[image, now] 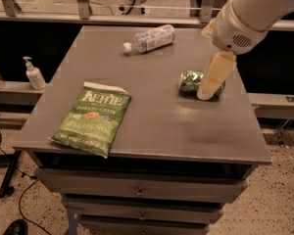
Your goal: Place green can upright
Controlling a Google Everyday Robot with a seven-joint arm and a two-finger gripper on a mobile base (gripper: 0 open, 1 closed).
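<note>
Table [157, 131]: grey flat top, with drawers [137, 192] in its near face. All positions below are given relative to this table.

Green can [190, 81]: on the right part of the table top, about midway between the far and near edges. It lies on its side, not upright, with its long axis running roughly left to right. Its right portion is hidden behind the gripper, so the end on that side cannot be inspected.

Gripper [208, 89]: over the right part of the table, directly in front of the can as the camera sees it. Its pale, tapered tip points down and ends level with the can's lower right edge. Whether it touches the can or the table top cannot be told. Whether the pincer is wide, narrow or holding anything cannot be told either (only one pale tapered piece shows). The white arm [257, 11] comes in from above the table's far right corner.

Other items:
- Clear water bottle [149, 38]: on its side near the table's far edge, about centre, cap toward the left. Well apart from the can.
- Green chip bag [92, 117]: flat on the near left part of the table top, its lower corner close to the front edge.
- Pump bottle [34, 74]: upright on a ledge off the table's left side, lower than the top.
</note>
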